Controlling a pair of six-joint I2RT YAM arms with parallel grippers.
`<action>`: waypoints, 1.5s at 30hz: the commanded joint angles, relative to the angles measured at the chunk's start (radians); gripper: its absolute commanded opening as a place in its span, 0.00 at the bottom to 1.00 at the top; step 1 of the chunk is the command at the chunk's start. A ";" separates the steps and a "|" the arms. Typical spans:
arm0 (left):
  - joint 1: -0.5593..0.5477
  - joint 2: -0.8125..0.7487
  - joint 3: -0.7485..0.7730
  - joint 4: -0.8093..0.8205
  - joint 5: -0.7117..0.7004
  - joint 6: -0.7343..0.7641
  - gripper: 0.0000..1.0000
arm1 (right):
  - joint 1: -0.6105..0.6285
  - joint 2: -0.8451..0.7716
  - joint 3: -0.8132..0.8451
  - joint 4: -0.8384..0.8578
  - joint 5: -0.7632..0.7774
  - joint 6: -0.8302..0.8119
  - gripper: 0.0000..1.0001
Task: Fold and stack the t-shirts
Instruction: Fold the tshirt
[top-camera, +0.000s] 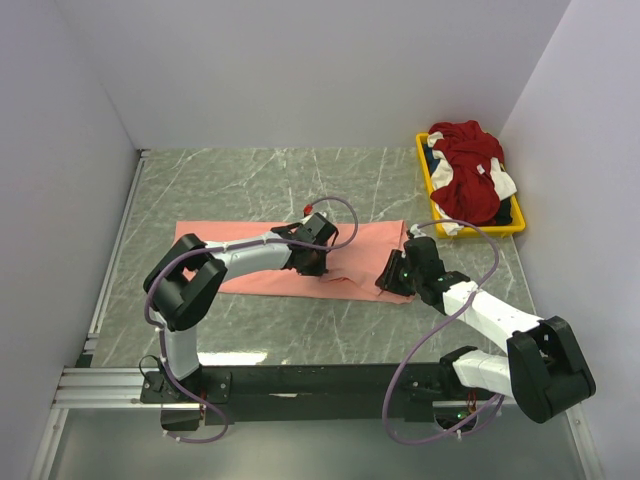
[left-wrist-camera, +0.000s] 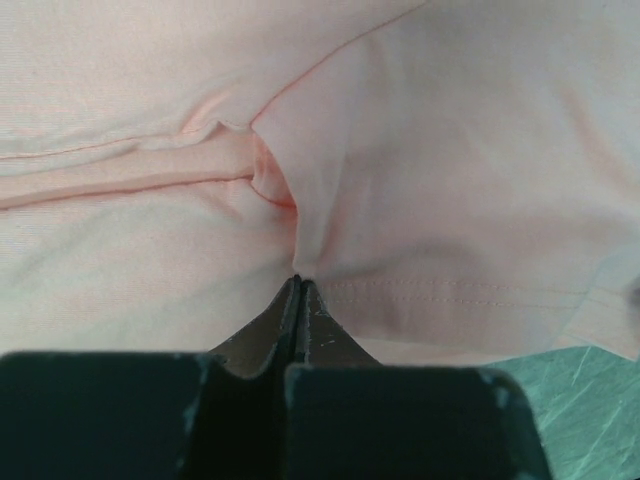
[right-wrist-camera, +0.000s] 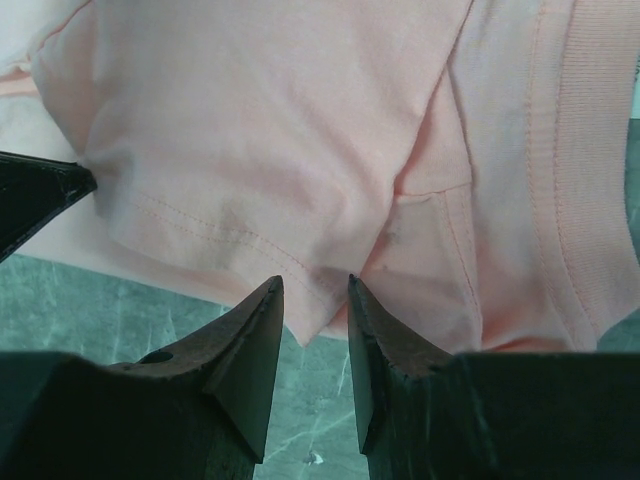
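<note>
A salmon-pink t-shirt (top-camera: 370, 240) lies flat across the middle of the table as a long strip. My left gripper (top-camera: 320, 270) is down on its near edge. In the left wrist view the gripper (left-wrist-camera: 298, 284) is shut, pinching a pucker of the pink cloth (left-wrist-camera: 450, 150) by a hem seam. My right gripper (top-camera: 387, 282) sits at the shirt's near right corner. It (right-wrist-camera: 315, 295) stands open, and a hemmed corner of the pink shirt (right-wrist-camera: 250, 120) hangs between its tips without being pinched. A dark red t-shirt with white parts (top-camera: 465, 170) is heaped in the tray.
The yellow tray (top-camera: 424, 172) stands at the back right against the wall, with dark cloth (top-camera: 510, 212) under the red shirt. White walls close in on the left, back and right. My left gripper's finger (right-wrist-camera: 40, 190) shows at the left edge of the right wrist view.
</note>
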 joint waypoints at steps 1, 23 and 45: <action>0.004 -0.050 0.036 -0.020 -0.038 0.011 0.01 | 0.006 -0.032 0.038 -0.004 0.032 -0.007 0.39; 0.055 -0.190 0.024 -0.033 -0.019 0.055 0.25 | 0.004 -0.116 0.115 -0.106 0.086 0.013 0.40; -0.029 0.040 -0.053 0.262 0.273 0.012 0.16 | 0.012 0.091 0.004 0.039 -0.021 0.157 0.32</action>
